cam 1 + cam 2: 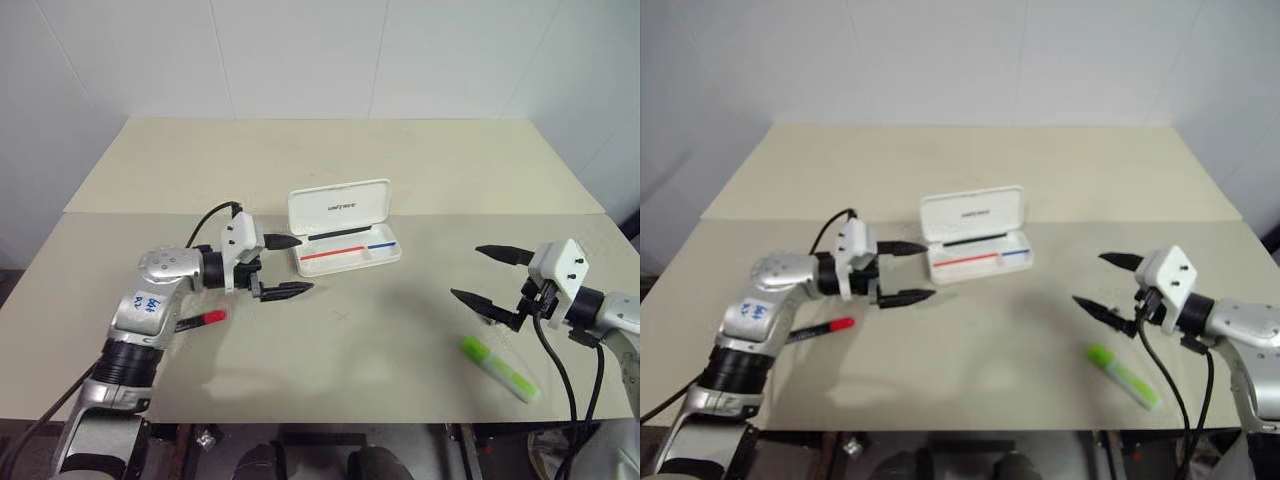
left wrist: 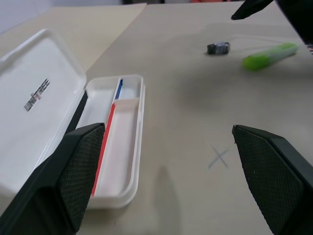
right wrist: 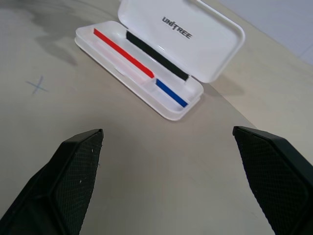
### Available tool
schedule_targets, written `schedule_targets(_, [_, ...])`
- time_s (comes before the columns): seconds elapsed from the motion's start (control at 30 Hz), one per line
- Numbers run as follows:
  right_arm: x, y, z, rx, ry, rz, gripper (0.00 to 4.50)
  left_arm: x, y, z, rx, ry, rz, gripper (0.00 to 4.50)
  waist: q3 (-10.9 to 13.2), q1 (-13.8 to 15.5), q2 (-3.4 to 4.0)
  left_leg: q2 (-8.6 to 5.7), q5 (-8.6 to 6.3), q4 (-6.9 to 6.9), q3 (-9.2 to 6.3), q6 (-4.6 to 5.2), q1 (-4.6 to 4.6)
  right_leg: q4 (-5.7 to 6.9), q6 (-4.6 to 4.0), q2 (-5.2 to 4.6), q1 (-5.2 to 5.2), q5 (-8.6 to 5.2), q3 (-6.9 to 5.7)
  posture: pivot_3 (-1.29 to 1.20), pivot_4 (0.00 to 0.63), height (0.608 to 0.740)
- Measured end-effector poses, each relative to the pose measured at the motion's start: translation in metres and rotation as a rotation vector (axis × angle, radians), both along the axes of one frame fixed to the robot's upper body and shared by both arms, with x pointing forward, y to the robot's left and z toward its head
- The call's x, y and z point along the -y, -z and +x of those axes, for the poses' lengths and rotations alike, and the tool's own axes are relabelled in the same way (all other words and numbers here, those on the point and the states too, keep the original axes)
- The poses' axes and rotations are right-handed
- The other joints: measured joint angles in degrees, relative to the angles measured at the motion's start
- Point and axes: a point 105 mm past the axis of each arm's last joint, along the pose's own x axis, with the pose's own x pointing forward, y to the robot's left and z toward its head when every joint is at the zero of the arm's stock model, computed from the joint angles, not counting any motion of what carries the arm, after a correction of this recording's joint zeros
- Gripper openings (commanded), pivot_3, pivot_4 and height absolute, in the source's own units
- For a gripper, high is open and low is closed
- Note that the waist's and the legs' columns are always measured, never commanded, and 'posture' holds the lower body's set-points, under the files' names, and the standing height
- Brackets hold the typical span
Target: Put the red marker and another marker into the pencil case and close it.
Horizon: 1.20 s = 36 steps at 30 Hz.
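Open pencil case (image 1: 348, 247) at the centre of the desk (image 1: 400, 170), its lid (image 1: 338, 207) raised on the far side and bearing small dark lettering. Inside the tray run a red stripe (image 3: 122, 54) and a blue stripe (image 3: 171, 93); the compartments hold no marker.

Left claw (image 1: 288, 267), released, both black fingers spread wide and grasping nothing. It hangs above the desk just left of the case, pointing right toward it.

Right claw (image 1: 487, 274), likewise released and empty, fingers wide apart. It hangs at the right side of the desk, pointing left, well apart from the case.

Red marker (image 1: 203, 318), lying flat on the desk at the near left, partly hidden under the left arm, its red end pointing right. It is apart from the left claw, which hangs farther from the near edge.

Lime-green highlighter (image 1: 500, 368), lying flat on the desk at the near right, set diagonally, nearer than the right claw and not touched by it.

Small dark clip-like piece (image 2: 218, 48), on the desk beside the highlighter.

A faint pencilled cross (image 2: 218, 157) marks the desk surface on the near side of the case.
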Motion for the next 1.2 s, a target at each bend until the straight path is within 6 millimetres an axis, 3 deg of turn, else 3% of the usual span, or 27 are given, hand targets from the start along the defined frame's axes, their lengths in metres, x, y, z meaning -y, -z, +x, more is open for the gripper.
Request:
schedule_targets(0.17, [-0.005, -0.005, 0.008, 0.017, -0.014, 0.018, 4.5, -0.012, -0.001, -0.005, -0.023, -0.069, -0.005, 4.44, 0.0, 0.0, -0.02, 0.01, -0.01, 0.02, 0.01, 0.01, 0.0, 0.0, 0.0, 0.0, 0.01, 0.0, 0.0, 0.0, 0.15, 0.74])
schedule_targets(0.33, [-0.006, 0.002, 0.011, -0.002, -0.023, 0.026, 4.5, -0.013, -0.003, -0.007, -0.022, -0.088, -0.02, 4.44, 0.0, 0.2, -0.02, -0.02, -0.01, 0.02, 0.01, 0.02, -0.01, -0.01, 0.0, -0.03, 0.01, 0.0, 0.0, 0.0, 0.15, 0.74])
schedule_targets(0.63, [-0.015, -0.002, 0.007, -0.01, -0.07, 0.021, 4.5, -0.013, -0.006, 0.002, -0.004, -0.066, -0.014, 4.44, 0.0, 0.1, -0.02, 0.0, -0.02, 0.03, 0.02, 0.03, 0.0, 0.0, 0.0, 0.0, 0.01, 0.01, -0.01, 0.0, 0.15, 0.74])
schedule_targets(0.73, [-0.018, -0.008, 0.008, 0.003, -0.082, 0.02, 4.5, -0.01, -0.007, 0.007, -0.012, -0.047, 0.002, 3.86, 0.0, 0.1, -0.03, -0.02, -0.02, 0.03, 0.07, 0.03, -0.01, 0.0, 0.01, 0.0, -0.02, 0.01, -0.03, 0.0, 0.15, 0.74])
schedule_targets(0.93, [-0.035, -0.011, 0.006, 0.016, -0.126, 0.031, 4.5, -0.004, -0.004, 0.009, -0.013, 0.008, 0.051, 1.87, 0.0, 0.1, -0.03, 0.01, -0.02, 0.01, 0.09, 0.03, -0.02, -0.02, 0.01, 0.02, -0.04, 0.01, -0.02, 0.0, 0.15, 0.74])
schedule_targets(1.2, [-0.044, -0.008, 0.006, 0.01, -0.155, 0.04, 4.5, 0.008, 0.007, 0.021, -0.003, 0.037, 0.179, 1.87, 0.0, 0.2, -0.05, -0.02, -0.05, 0.12, 0.14, 0.07, -0.03, 0.0, 0.05, 0.0, -0.04, 0.03, -0.03, 0.0, 0.15, 0.74])
